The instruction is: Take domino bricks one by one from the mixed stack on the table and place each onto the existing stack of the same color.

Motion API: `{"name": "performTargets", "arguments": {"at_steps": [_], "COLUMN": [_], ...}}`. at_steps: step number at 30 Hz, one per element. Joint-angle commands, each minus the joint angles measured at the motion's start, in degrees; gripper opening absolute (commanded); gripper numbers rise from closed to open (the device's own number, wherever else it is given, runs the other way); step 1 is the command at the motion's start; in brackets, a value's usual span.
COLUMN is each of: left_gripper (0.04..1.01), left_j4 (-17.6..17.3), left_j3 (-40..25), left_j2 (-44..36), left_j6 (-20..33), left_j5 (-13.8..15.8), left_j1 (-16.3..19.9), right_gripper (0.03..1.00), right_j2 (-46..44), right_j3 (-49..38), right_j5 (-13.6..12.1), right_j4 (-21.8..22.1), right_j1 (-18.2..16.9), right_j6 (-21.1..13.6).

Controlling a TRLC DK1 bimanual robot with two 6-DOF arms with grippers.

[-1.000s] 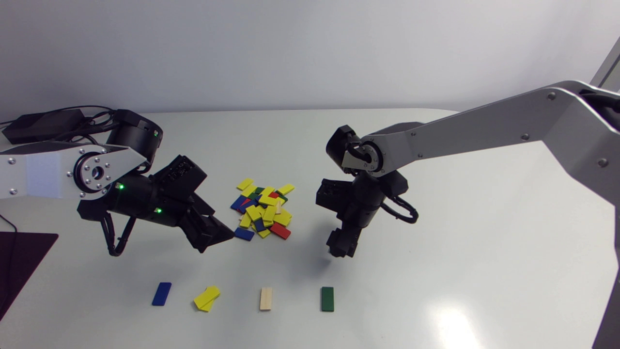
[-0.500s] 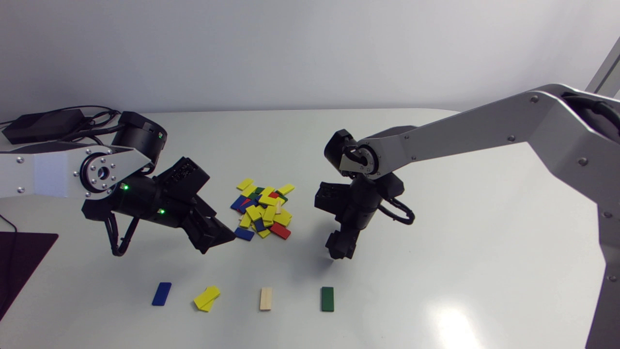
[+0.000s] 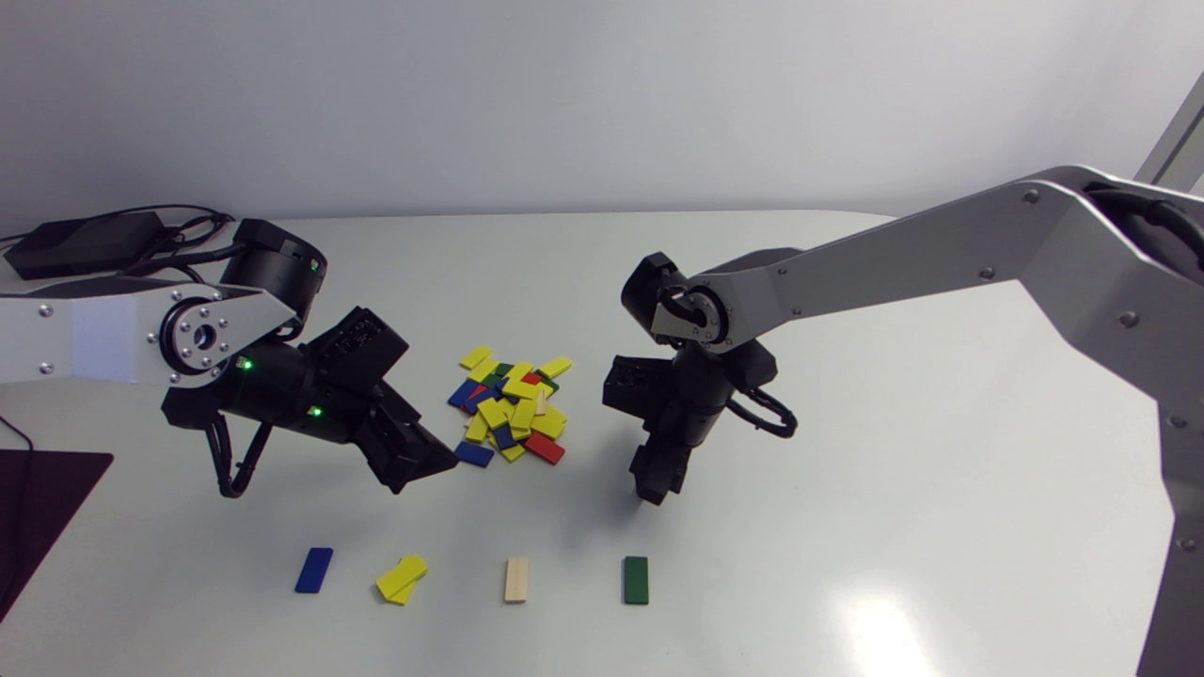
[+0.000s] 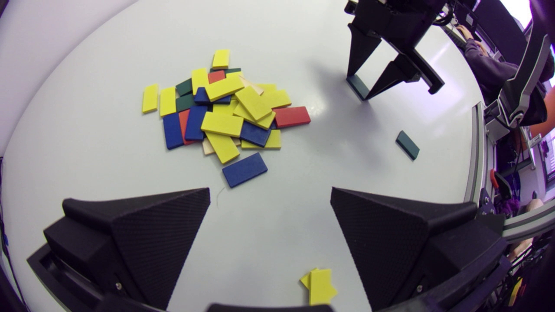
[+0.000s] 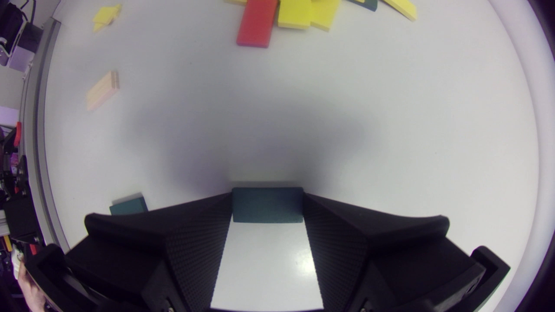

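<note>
Now your right gripper (image 3: pixel 653 487) is clamped on a green brick (image 5: pixel 266 204) — your left gripper (image 4: pixel 269 193) hangs near the mixed pile (image 4: pixel 225 108), jaws wide apart

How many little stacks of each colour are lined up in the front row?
Blue stack: 1
Yellow stack: 1
Cream stack: 1
Green stack: 1
Total: 4

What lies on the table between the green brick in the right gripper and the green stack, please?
Nothing: the head view shows only bare table between the green brick, held in the right gripper, and the green stack.
</note>
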Motion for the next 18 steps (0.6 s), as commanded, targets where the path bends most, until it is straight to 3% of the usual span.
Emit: {"name": "performTargets", "arguments": {"at_steps": [1,10,18], "left_gripper": [0.990,0.990,0.990], "left_j4": [0.4,0.9,0.9], "left_j3": [0.8,-0.2,-0.6], "left_j2": [1.1,0.9,-0.3], "left_j6": [-1.0,-0.9,-0.7], "left_j5": [0.1,0.1,0.1], "left_j1": [0.0,0.1,0.1], "right_gripper": [0.413,0.411,0.411], "right_j2": [1.9,-0.6,-7.1], "right_j3": [-3.6,-6.8,-7.1], "right_j5": [1.7,4.7,6.6], "right_j4": [1.3,4.7,3.0], "right_j1": [1.3,2.8,3.7], "right_j6": [-1.3,-1.3,-2.0]}}
